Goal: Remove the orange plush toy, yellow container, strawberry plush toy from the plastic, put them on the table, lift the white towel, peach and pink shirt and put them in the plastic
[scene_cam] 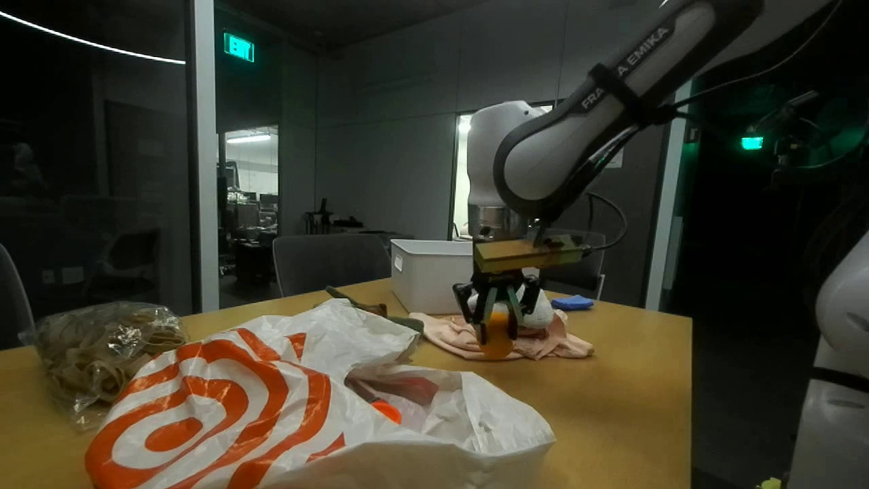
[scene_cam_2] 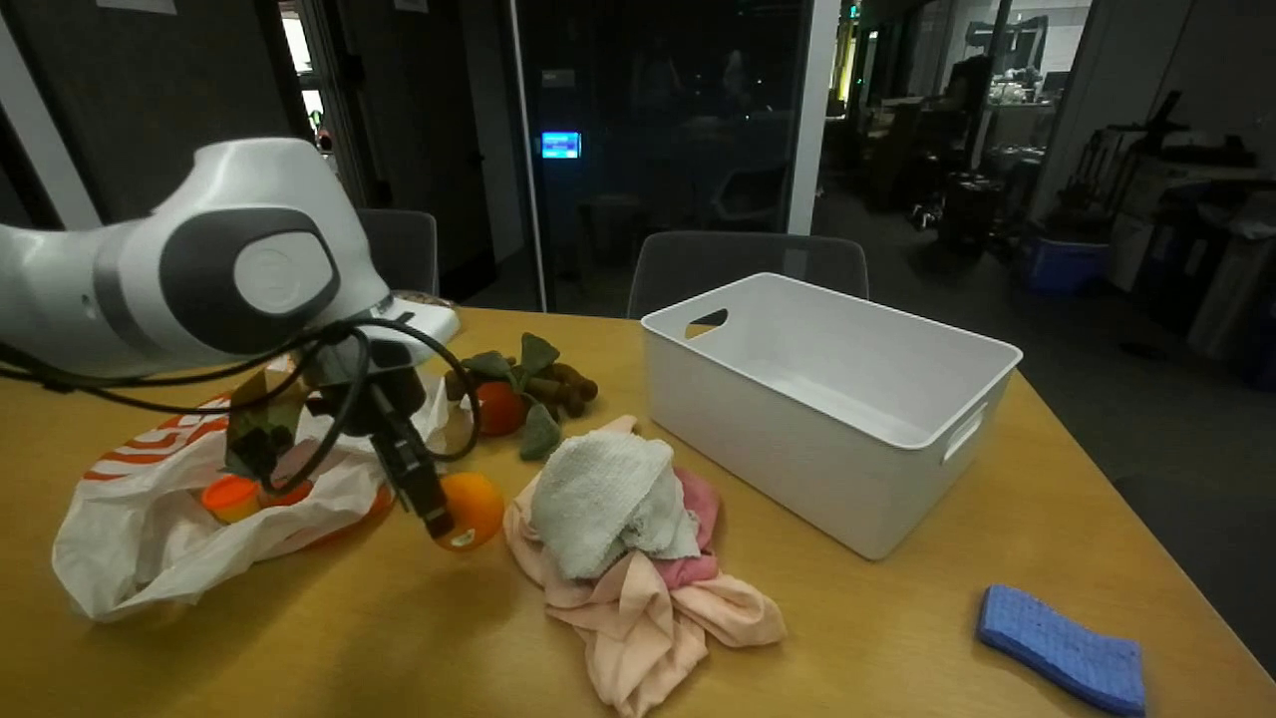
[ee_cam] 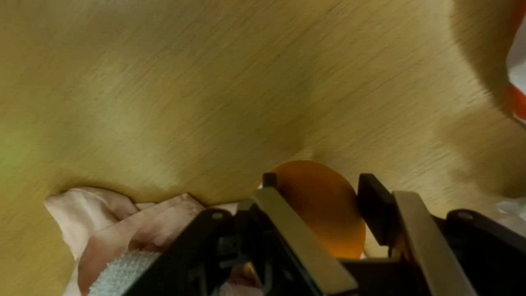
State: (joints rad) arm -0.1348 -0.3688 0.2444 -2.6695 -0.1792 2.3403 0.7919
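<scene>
My gripper (scene_cam: pixel 499 333) is shut on the orange plush toy (scene_cam_2: pixel 477 511) and holds it above the table, between the bag and the clothes. The toy also shows between the fingers in the wrist view (ee_cam: pixel 316 209). The white plastic bag (scene_cam: pixel 271 401) with red rings lies on its side, its mouth open. Inside it lies the yellow container (scene_cam_2: pixel 231 499) with an orange lid. A reddish thing (scene_cam_2: pixel 287 493) beside it may be the strawberry plush toy; I cannot tell. The white towel (scene_cam_2: pixel 608 499) lies on the peach shirt (scene_cam_2: pixel 648 628) and pink shirt (scene_cam_2: pixel 700 514).
A white bin (scene_cam_2: pixel 768 429) stands behind the clothes. A blue cloth (scene_cam_2: pixel 1062 648) lies near the table edge. A red, brown and green leafy plush thing (scene_cam_2: pixel 498 409) lies between bag and bin. A clear bag of brownish strips (scene_cam: pixel 102 353) lies beside the plastic bag.
</scene>
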